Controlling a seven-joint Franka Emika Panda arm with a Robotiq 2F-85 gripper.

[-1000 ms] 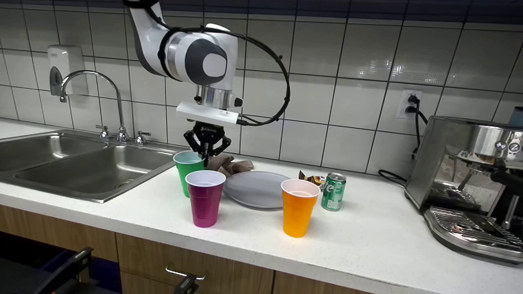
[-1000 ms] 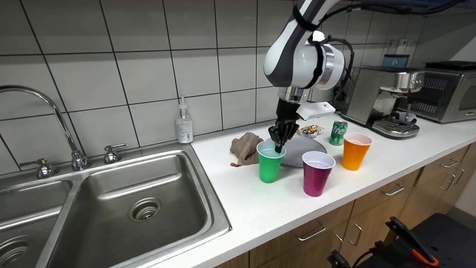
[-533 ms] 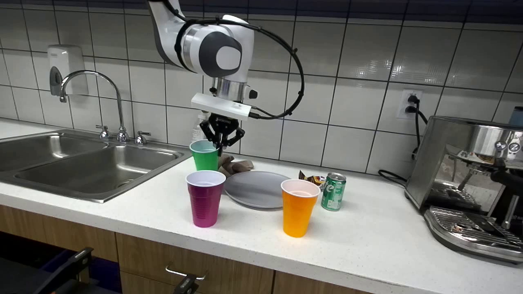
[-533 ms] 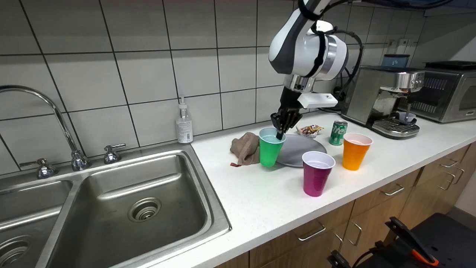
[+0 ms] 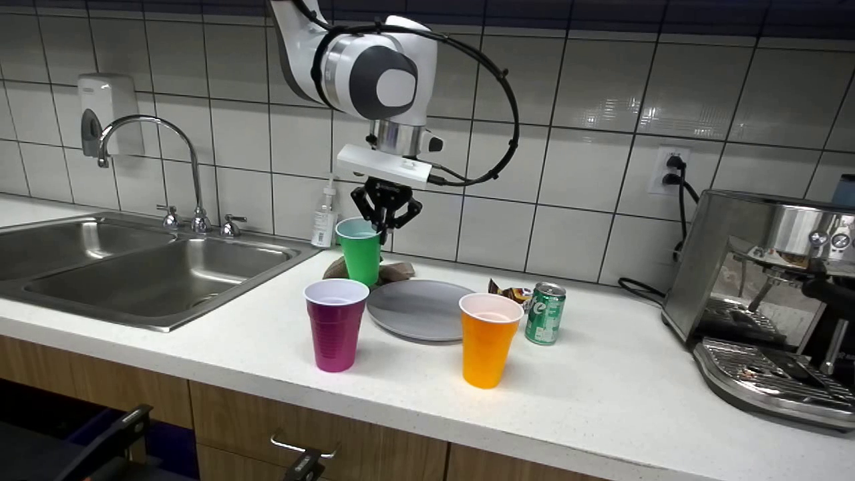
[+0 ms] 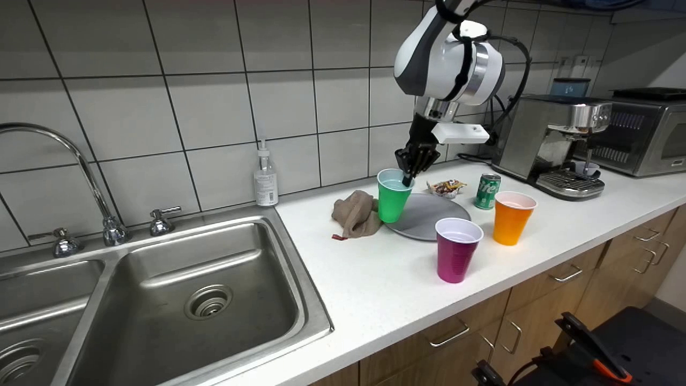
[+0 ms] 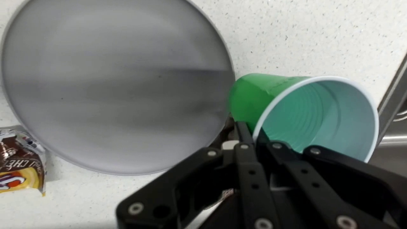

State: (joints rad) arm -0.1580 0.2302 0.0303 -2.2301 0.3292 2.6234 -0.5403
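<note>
My gripper is shut on the rim of a green plastic cup, with one finger inside and one outside. In both exterior views the green cup is close to upright, and its base looks raised off the counter. Behind and under it lies a brown cloth. Beside the cup is the round grey plate, whose edge the cup's base overlaps in an exterior view. A magenta cup stands nearer the counter's front, and an orange cup stands further along.
A green soda can and a crumpled snack wrapper sit past the plate. The steel sink borders the counter, with a soap bottle at the wall. A coffee machine stands at the far end.
The arm has carried the green cup toward the back wall and the plate, from near the magenta cup to beside the cloth. The jaws stayed shut on its rim.
</note>
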